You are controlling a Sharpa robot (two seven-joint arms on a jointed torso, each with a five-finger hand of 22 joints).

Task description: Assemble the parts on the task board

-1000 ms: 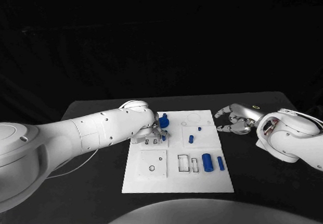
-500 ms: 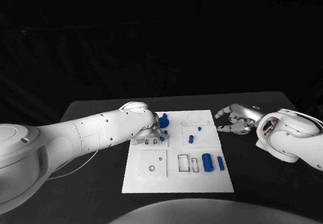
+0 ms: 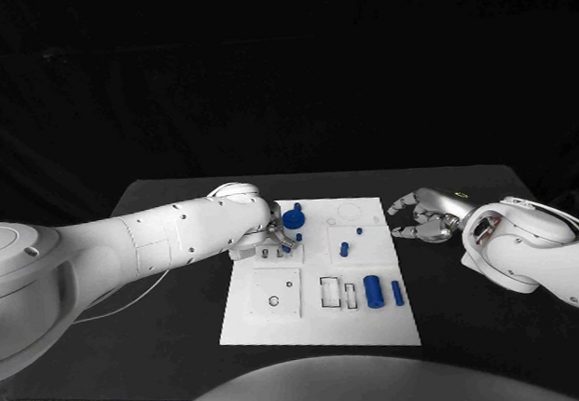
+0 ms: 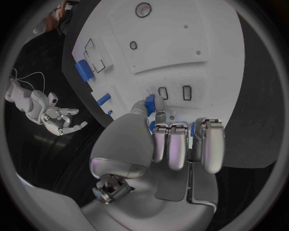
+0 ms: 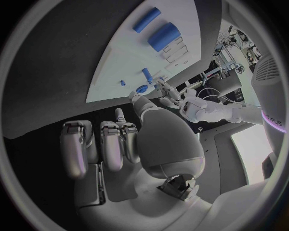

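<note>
Since the small blue plastic part point(image 3: 294, 217) pinched at the left hand's point(image 3: 268, 242) fingertips over the white task board point(image 3: 286, 327) looks light, rigid and slick, grip its sides, while the right hand point(image 3: 424, 220) hangs loosely curled, holding nothing.

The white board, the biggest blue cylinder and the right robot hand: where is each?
White board point(image 3: 280, 327), head view, bare near corner.
Biggest blue cylinder point(image 3: 372, 291), head view, middle of its side.
Right robot hand point(image 3: 422, 216), head view, middle of palm.
</note>
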